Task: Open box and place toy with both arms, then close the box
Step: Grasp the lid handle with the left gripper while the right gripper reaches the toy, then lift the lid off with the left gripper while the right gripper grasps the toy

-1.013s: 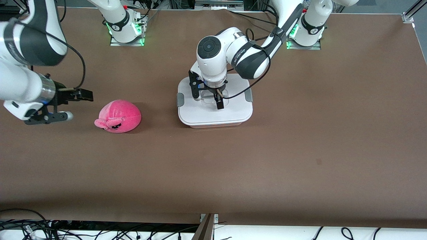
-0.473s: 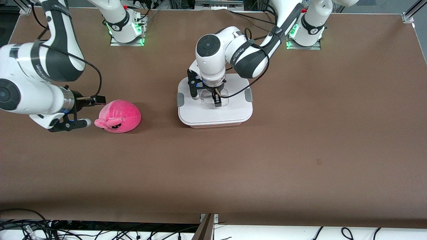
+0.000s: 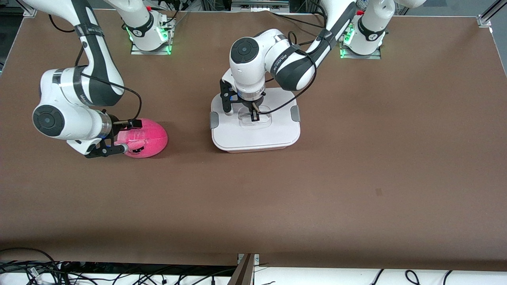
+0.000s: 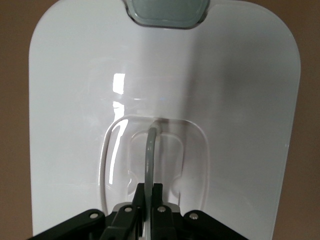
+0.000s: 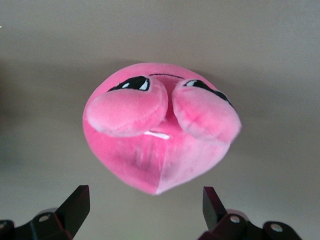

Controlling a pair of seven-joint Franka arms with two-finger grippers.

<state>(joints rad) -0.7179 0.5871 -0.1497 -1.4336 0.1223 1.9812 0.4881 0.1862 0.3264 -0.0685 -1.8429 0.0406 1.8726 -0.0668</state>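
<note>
Since earlier my right tool (image 3: 127, 136), wide open, reached the toy (image 3: 148, 132): soft, squeeze mid-body. Left tool (image 3: 253, 115) pinches box (image 3: 255, 134) handle (image 4: 149, 150).

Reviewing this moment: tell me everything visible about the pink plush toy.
The round magenta-pink plush toy is a soft, fuzzy blob with a seam across its body, two paler stubby nubs and dark eyes with white glints. It lies on the brown table, toward the right arm's end, apart from the white-lidded pink plastic box. The right claw is open around it, one finger on each side; in the right wrist view the fingertips stand clear of the plush.
</note>
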